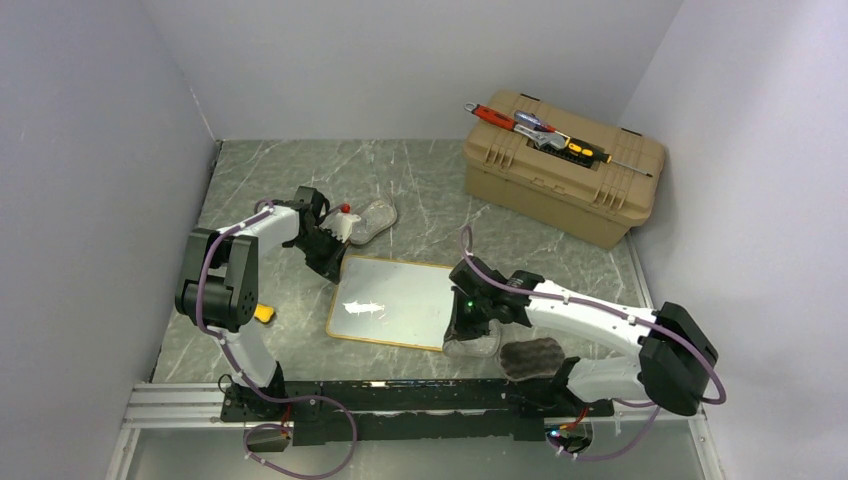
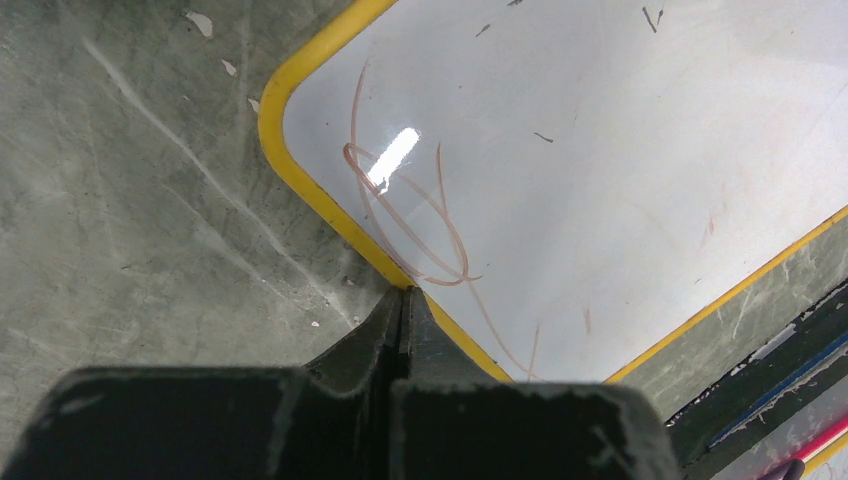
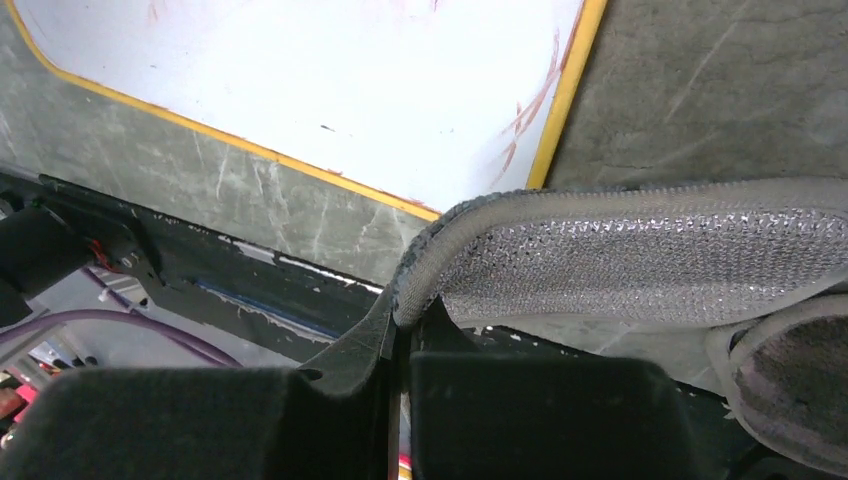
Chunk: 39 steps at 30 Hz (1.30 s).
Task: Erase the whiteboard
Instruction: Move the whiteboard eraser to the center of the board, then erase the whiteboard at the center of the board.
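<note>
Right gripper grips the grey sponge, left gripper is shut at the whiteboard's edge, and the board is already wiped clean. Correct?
No, the whiteboard is not clean: the left wrist view shows reddish loops near its corner. The rest holds: the right gripper grips the grey sponge, and the left gripper is shut at the board's edge.

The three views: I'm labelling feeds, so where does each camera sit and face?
Top external: above, behind, facing down on whiteboard; left arm, right arm show.
Left wrist: on left arm, facing down at whiteboard corner; shut left claw shows.
Right wrist: on right arm, facing whiteboard corner; right claw pinching mesh pad.
All share the whiteboard.
</note>
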Tool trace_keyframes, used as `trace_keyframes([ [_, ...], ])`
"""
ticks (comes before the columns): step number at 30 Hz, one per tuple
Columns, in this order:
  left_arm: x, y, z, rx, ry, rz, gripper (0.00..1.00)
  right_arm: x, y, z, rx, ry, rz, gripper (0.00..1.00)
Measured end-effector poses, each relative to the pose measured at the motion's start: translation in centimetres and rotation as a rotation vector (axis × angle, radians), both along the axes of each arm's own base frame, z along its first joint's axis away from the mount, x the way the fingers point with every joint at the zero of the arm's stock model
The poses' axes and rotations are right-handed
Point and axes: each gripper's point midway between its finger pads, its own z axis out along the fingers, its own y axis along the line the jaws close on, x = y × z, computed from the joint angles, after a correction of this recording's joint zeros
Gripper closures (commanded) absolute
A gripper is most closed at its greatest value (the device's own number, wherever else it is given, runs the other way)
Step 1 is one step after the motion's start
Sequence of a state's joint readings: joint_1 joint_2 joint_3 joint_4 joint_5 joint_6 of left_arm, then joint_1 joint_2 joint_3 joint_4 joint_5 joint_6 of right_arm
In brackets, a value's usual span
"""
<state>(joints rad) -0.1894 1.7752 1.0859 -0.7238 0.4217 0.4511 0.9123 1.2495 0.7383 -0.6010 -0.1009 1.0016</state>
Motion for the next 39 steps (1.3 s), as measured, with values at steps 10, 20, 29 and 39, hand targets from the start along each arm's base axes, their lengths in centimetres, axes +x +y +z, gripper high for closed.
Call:
trace_keyframes([
  [10, 0.0, 0.0, 0.0, 0.0, 0.0, 0.0, 0.97, -0.9, -0.6, -4.7, -0.063, 0.069, 0.002, 1.0],
  [20, 0.0, 0.0, 0.0, 0.0, 0.0, 0.0, 0.97, -0.8, 0.1, -4.6, -0.031, 0.074, 0.01, 1.0],
  [29, 0.0, 0.0, 0.0, -0.001, -0.001, 0.0, 0.98, 0.4, 0.3, -3.6, 0.036, 0.027, -0.009, 1.0],
  [39, -0.1, 0.0, 0.0, 0.0, 0.001, 0.0, 0.98, 0.6, 1.5, -4.9, 0.042, 0.042, -0.023, 1.0],
])
